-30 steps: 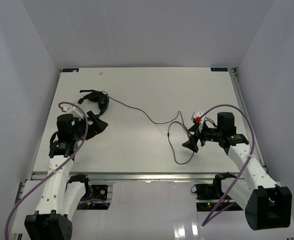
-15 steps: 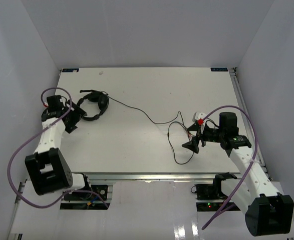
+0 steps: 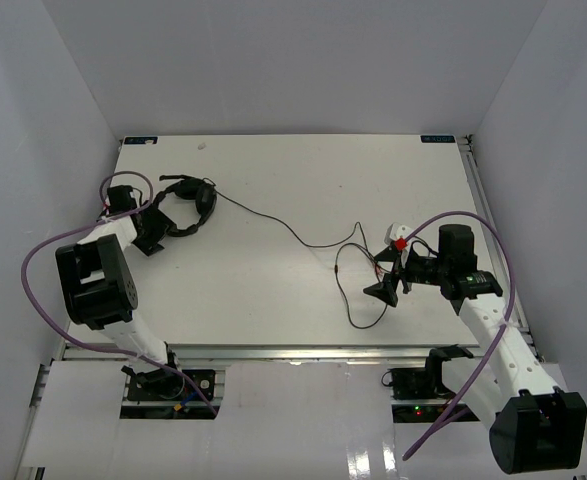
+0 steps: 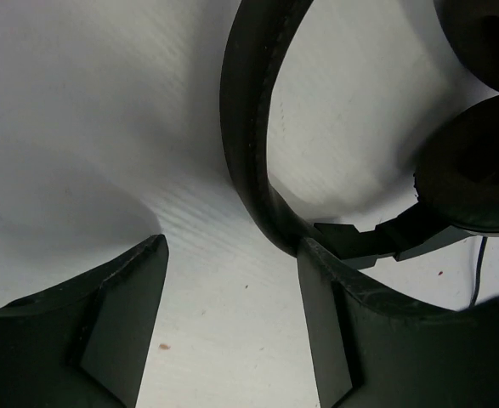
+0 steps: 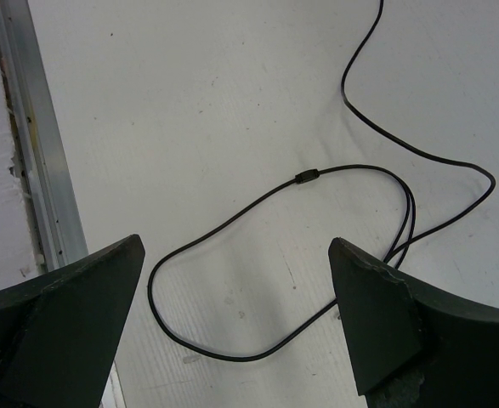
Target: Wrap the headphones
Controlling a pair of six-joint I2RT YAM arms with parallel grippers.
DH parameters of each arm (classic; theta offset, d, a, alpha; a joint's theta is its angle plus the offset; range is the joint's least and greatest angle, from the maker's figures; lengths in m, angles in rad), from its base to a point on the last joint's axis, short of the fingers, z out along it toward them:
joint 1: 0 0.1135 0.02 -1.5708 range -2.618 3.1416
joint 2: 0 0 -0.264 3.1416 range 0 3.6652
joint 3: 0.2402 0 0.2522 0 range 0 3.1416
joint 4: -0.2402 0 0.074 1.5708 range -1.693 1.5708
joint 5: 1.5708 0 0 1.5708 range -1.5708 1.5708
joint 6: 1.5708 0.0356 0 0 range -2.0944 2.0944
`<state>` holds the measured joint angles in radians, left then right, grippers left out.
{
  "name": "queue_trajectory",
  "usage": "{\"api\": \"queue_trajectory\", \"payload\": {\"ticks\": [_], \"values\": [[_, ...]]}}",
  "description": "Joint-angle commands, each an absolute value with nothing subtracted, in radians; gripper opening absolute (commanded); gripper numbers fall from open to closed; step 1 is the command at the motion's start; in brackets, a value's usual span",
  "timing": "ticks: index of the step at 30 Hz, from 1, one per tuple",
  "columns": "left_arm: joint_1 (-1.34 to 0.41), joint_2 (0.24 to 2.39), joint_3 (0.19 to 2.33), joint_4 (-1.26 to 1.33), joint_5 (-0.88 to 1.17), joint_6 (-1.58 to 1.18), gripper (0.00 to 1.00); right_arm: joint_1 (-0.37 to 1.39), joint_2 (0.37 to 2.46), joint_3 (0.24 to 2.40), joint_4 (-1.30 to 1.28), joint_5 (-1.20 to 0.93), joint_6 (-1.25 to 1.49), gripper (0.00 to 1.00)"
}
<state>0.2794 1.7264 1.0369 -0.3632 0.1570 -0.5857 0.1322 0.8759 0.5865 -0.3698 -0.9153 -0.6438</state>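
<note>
White table, far left: headphones flat, cord sprawled rightward, unwrapped. Left claw apart beside headband, gripping nothing. Right claw wide apart over cord loop. Likely grasp stage. Next: straddle headband, pinch; gather cord.

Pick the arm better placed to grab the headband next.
Left, likely. The left gripper sits open right at the headband of the headphones. The right gripper hovers open over the cord loop, far from them.
</note>
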Motion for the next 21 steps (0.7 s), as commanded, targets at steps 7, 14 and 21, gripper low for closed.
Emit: {"api": "queue_trajectory", "payload": {"ticks": [7,14,21], "values": [[0.285,1.742,1.052,-0.183,0.055,-0.580,0.67,0.130,0.916,0.614,-0.370,-0.916,-0.657,0.96],[0.287,1.681,1.020,-0.106,0.090,-0.608,0.68,0.130,0.932,0.611,-0.370,-0.904,-0.660,0.96],[0.303,1.718,1.082,-0.105,0.120,-0.576,0.73,0.130,0.951,0.617,-0.368,-0.906,-0.658,0.96]]}}
